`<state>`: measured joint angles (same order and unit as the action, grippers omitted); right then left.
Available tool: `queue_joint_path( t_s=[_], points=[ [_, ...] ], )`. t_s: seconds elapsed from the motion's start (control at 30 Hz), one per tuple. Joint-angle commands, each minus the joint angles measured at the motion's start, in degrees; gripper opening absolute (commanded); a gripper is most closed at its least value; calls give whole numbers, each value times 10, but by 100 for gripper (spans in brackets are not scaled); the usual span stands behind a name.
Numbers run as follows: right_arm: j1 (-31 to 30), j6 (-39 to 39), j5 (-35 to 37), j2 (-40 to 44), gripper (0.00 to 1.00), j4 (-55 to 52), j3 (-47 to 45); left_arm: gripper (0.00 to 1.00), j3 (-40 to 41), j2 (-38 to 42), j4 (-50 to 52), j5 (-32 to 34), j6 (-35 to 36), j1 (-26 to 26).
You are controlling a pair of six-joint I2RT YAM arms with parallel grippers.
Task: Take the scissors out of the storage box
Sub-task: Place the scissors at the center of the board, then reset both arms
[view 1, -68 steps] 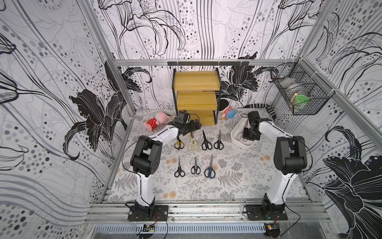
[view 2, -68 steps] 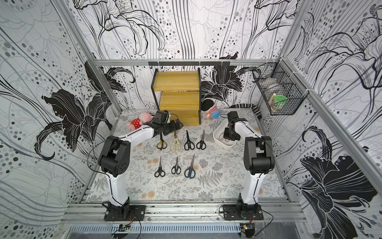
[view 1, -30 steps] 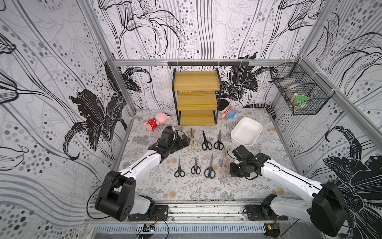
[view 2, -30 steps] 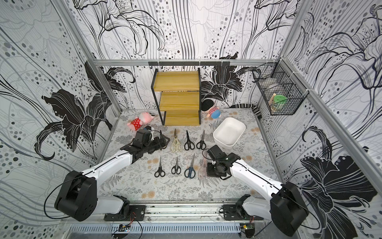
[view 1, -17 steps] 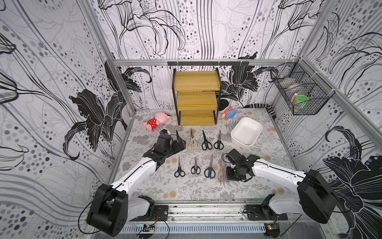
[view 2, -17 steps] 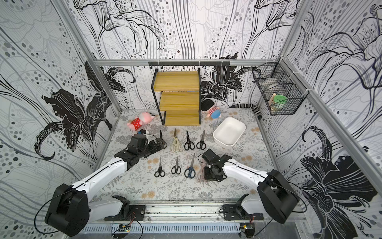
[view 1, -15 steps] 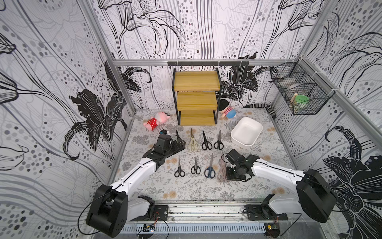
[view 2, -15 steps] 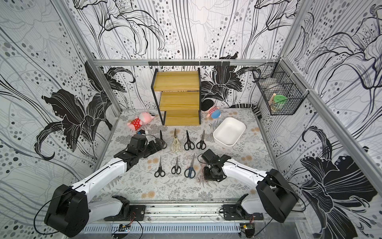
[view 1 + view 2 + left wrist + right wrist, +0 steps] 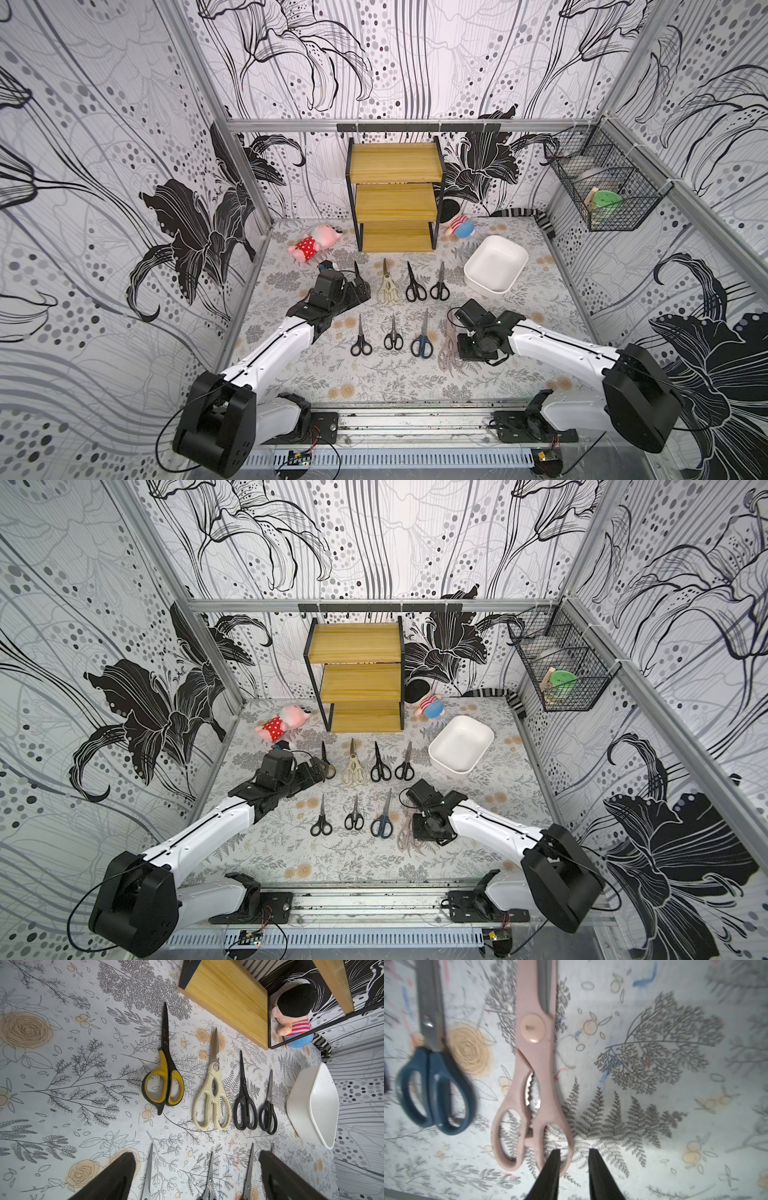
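On the worktop (image 9: 316, 374), the right pincer (image 9: 574, 1159) is hovering with fingers slightly parted, gripping nothing, its tips at one handle ring of the pale pink scissors (image 9: 533, 1064). These are lying at the right end of the near row, long axis running near-to-far, blades pointing far. Farther left, the left pincer (image 9: 195, 1153) is gaping wide, holding nothing. The white storage box (image 9: 496, 266) is sitting far right.

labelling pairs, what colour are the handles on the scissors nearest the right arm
Pale pink scissors, clearest in the right wrist view.
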<state>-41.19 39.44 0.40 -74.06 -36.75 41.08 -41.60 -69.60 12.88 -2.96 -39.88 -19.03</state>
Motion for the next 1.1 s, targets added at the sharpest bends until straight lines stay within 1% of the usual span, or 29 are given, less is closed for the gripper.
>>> queue_joint_path(
  t_s=[0.0, 0.07, 0.1, 0.2, 0.23, 0.3, 0.37, 0.4, 0.47, 0.57, 0.67, 0.77, 0.8, 0.87, 0.9, 0.93, 0.97, 1.0, 1.07],
  points=[
    [-2, -15, 81, 39, 32, -31, 50, 98, -29, 1, 5, 45, 44, 17],
    [3, -41, 150, 50, 33, -29, 73, 98, -31, 5, -1, 56, 63, 43],
    [10, -55, 182, 52, 36, -24, 82, 98, -30, 6, -7, 56, 71, 58],
    [59, -129, 260, 55, 36, 41, 84, 98, -21, 0, -39, 54, 93, 117],
    [83, -150, 282, 57, 36, 74, 75, 98, -16, -5, -54, 53, 101, 138],
    [151, -183, 289, 60, 35, 156, 50, 98, -3, -15, -87, 67, 124, 173],
    [202, -224, 303, 69, 34, 285, -4, 97, 23, -21, -140, 107, 163, 191],
    [216, -242, 311, 72, 34, 343, -28, 97, 40, -21, -168, 124, 178, 194],
    [245, -283, 325, 72, 34, 466, -74, 97, 81, -23, -261, 147, 208, 199],
    [294, -308, 301, 41, 33, 561, -108, 98, 125, -42, -369, 168, 228, 202],
    [303, -352, 300, -4, 33, 647, -135, 98, 136, -84, -423, 158, 251, 205],
    [303, -376, 317, -35, 33, 739, -169, 98, 150, -123, -492, 140, 279, 205],
    [304, -379, 319, -44, 33, 770, -181, 98, 144, -128, -490, 142, 279, 205],
    [304, -395, 326, -67, 34, 848, -206, 98, 150, -140, -545, 152, 287, 204],
    [304, -402, 328, -70, 34, 842, -201, 98, 151, -147, -562, 142, 275, 206],
    [304, -426, 335, -77, 34, 883, -211, 98, 146, -160, -567, 123, 290, 205],
    [306, -439, 336, -87, 35, 943, -224, 98, 133, -167, -547, 115, 299, 198],
    [312, -417, 331, -92, 35, 918, -220, 98, 128, -175, -549, 118, 309, 191],
    [316, -429, 321, -112, 35, 969, -231, 98, 130, -177, -555, 123, 326, 175]
  ],
)
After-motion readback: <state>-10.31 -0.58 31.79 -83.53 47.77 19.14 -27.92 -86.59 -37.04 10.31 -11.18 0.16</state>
